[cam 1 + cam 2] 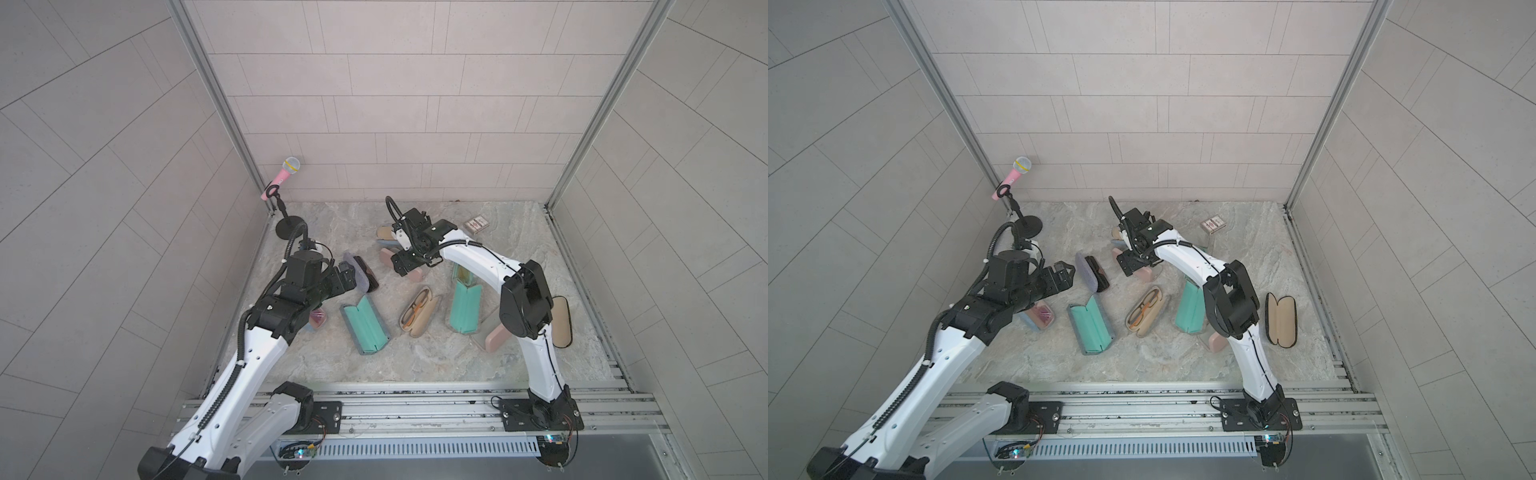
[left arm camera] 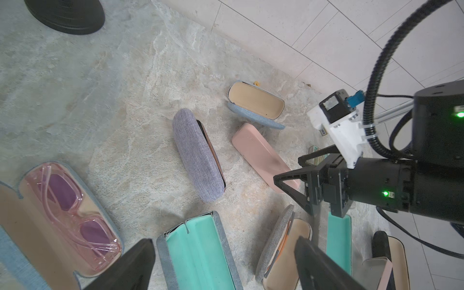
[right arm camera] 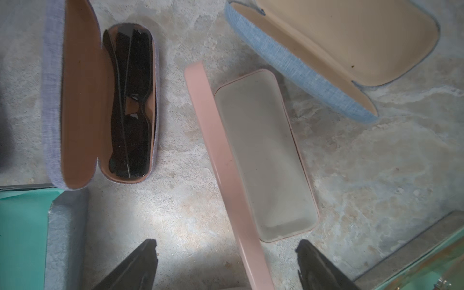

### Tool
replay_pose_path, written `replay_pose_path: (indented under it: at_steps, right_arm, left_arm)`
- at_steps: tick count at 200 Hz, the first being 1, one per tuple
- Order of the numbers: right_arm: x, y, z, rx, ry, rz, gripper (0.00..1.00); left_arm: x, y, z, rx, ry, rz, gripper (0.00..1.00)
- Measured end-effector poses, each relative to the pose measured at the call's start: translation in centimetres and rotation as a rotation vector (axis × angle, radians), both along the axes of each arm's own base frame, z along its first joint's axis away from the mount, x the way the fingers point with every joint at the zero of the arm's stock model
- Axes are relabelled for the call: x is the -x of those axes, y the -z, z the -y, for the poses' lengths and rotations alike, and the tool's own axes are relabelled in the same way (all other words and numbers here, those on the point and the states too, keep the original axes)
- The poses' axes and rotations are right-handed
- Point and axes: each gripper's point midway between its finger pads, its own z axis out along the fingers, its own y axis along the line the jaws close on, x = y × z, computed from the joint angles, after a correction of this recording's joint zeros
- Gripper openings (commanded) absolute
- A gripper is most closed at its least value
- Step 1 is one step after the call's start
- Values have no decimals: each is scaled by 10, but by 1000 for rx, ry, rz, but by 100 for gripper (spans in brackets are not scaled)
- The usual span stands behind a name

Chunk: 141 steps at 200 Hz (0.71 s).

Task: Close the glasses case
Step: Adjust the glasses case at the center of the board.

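**Both grippers open over a table of open glasses cases**

Stone-patterned table, walled on three sides. Many glasses cases lie on it.

Right gripper: jaws spread wide, holding nothing. It hangs over a pink case that lies near the middle of the table, toward the far edge. The case is open and its grey-lined tray is empty. Its lid stands up on edge along one long side, and in the right wrist view that lid runs between the two fingers. Contact cannot be told.

Left gripper: jaws also wide apart, empty. It points at a purple-grey fabric case, just beside it, left of the table's centre. The lid is raised and dark sunglasses lie in the tray.

Other cases, all open:
- a blue fabric case, empty, tan lining, just beyond the pink one toward the far edge;
- a teal-lined case, spread open, left of the table's centre, toward the near edge;
- a beige case with orange-framed glasses, just right of that;
- a second teal-lined case, partly under the right arm;
- a blue case with pink glasses, under the left arm;
- a black case, tan inside, near the right edge.

A pink toy microphone on a black stand occupies the far left corner.
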Motion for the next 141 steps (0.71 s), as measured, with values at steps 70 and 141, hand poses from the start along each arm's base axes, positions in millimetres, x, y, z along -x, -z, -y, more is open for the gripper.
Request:
replay_pose_path:
  at_steps: [70, 141]
  right_arm:
    - [-9, 16, -1, 14, -8, -35, 79]
    - [-10, 25, 7, 19, -1, -64, 52]
  left_arm:
    - [11, 9, -13, -26, -37, -14, 95]
    - [8, 18, -12, -24, -42, -38, 93]
